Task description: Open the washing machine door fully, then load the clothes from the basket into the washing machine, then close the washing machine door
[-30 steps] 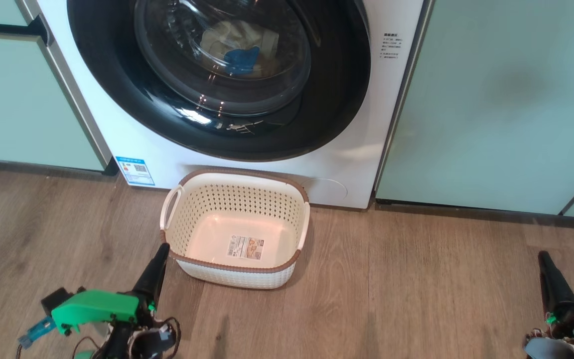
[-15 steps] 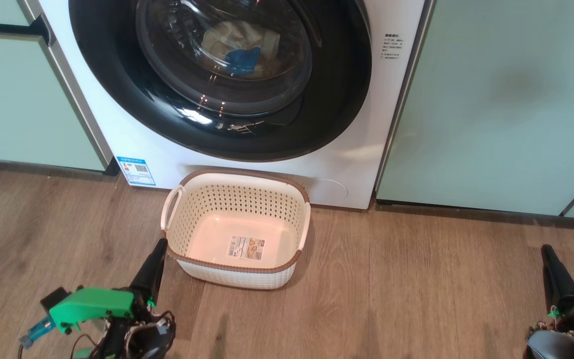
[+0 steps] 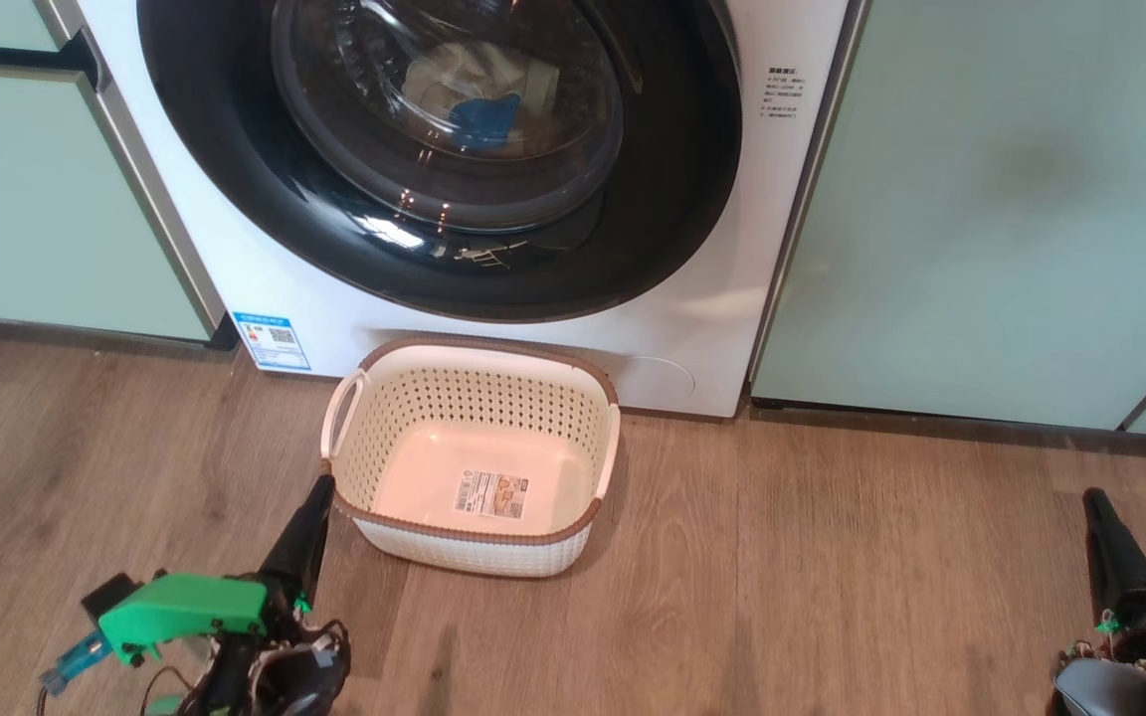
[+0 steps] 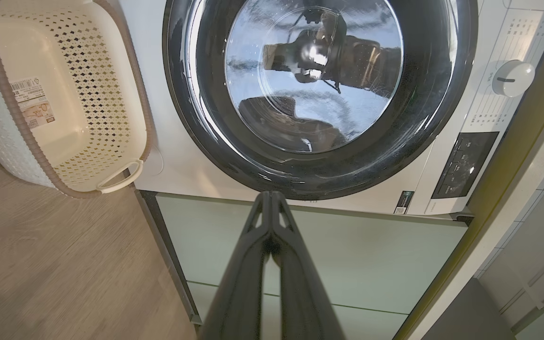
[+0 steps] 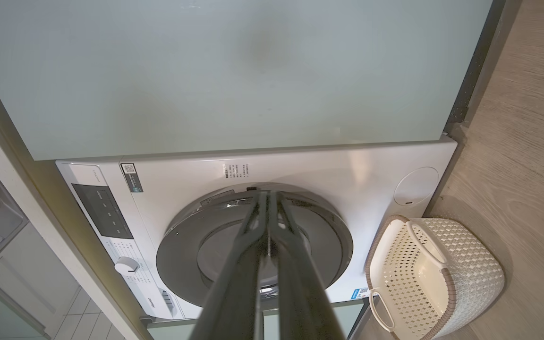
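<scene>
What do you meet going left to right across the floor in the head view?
left gripper, jaws shut → basket, empty → right gripper, jaws shut

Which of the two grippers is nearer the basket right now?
The left gripper: its shut tip sits right at the near left corner of the basket, while the right gripper is far off to the right over the wooden floor.

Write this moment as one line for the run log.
door shut | clothes inside washer | basket empty | left tool shut | right tool shut
</scene>
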Available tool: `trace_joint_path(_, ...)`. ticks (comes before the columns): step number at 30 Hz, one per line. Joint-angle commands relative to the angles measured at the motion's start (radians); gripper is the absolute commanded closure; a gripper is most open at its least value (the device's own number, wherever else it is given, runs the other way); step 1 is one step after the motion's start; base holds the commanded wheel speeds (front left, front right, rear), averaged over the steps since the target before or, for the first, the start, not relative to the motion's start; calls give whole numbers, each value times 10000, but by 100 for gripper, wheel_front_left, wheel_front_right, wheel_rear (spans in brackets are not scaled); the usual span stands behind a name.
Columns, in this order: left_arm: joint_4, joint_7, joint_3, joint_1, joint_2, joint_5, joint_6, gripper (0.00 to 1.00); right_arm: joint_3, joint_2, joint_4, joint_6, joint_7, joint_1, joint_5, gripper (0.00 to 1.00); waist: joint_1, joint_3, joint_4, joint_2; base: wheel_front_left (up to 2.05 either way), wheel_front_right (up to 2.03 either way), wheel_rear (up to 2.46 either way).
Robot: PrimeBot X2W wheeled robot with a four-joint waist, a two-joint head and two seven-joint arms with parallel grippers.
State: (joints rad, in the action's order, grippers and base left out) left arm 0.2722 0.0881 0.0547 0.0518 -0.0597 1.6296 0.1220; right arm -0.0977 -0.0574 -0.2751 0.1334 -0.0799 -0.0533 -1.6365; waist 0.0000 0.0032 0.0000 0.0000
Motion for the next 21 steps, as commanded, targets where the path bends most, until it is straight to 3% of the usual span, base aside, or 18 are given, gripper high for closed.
trace_joint_path(1, -281, 54, 345, 541, -83, -6, 86, 100, 140, -146, 321, -27, -92, -519, 28, 100, 0, 0, 0, 0, 0, 0, 0)
trace_joint_path(21, -278, 101, 403, 545, -43, -54, 86, 100, 71, -97, 316, -27, -147, -525, 86, 100, 0, 0, 0, 0, 0, 0, 0)
